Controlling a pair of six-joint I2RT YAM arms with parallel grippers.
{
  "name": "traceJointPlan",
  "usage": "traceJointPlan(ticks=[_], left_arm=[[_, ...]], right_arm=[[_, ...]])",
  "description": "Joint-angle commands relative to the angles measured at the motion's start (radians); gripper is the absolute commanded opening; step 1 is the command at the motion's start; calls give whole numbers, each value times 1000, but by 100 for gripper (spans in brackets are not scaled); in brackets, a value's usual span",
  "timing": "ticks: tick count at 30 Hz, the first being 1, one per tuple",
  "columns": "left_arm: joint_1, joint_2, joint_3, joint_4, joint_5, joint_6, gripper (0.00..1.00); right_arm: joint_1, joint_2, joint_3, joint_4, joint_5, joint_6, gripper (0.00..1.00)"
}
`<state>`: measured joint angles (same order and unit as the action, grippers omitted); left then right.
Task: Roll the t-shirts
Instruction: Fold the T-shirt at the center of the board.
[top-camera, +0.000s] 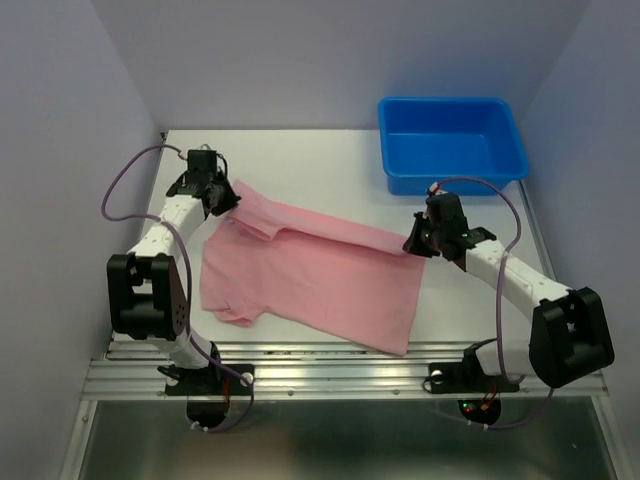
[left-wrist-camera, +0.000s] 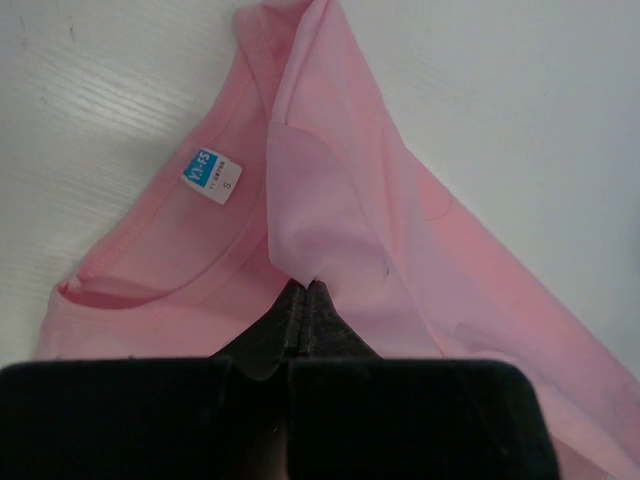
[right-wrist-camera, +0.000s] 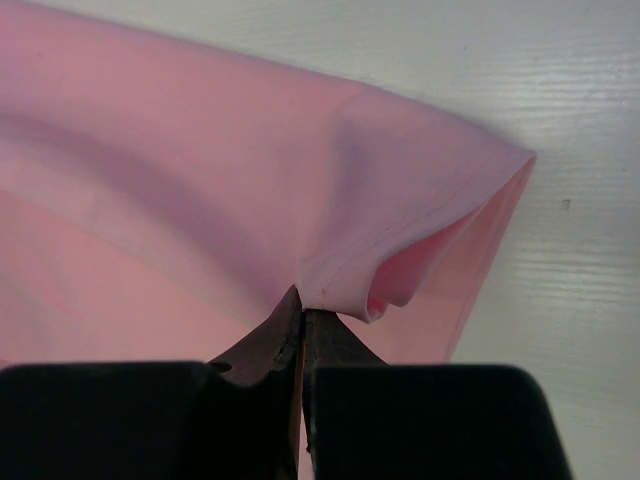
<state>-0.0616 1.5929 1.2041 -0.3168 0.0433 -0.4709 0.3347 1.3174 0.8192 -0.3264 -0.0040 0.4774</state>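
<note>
1. On the table, centre-front: pink t-shirt spread out, its far edge lifted between the arms.
2. Left gripper clamped on fabric beside the collar.
3. Right gripper clamped on the shirt's right edge, near the blue tub.

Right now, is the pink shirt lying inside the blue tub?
No, the shirt lies spread on the table, apart from the tub at the far right.
</note>
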Motion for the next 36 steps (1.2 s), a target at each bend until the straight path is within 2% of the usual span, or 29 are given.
traceJointPlan(ticks=[1, 5, 19, 29, 36], left_arm=[[5, -60, -98, 42, -31, -32, 0], [6, -70, -165, 51, -20, -54, 0], [11, -96, -244, 47, -26, -106, 0], [28, -99, -241, 35, -33, -104, 0], [32, -103, -199, 21, -33, -95, 0]], right_arm=[[-5, -27, -43, 50, -73, 64, 1], [-5, -49, -98, 81, -79, 98, 1], [4, -122, -221, 138, -103, 176, 1], [4, -133, -276, 193, -132, 211, 1], [4, -230, -328, 217, -120, 239, 1]])
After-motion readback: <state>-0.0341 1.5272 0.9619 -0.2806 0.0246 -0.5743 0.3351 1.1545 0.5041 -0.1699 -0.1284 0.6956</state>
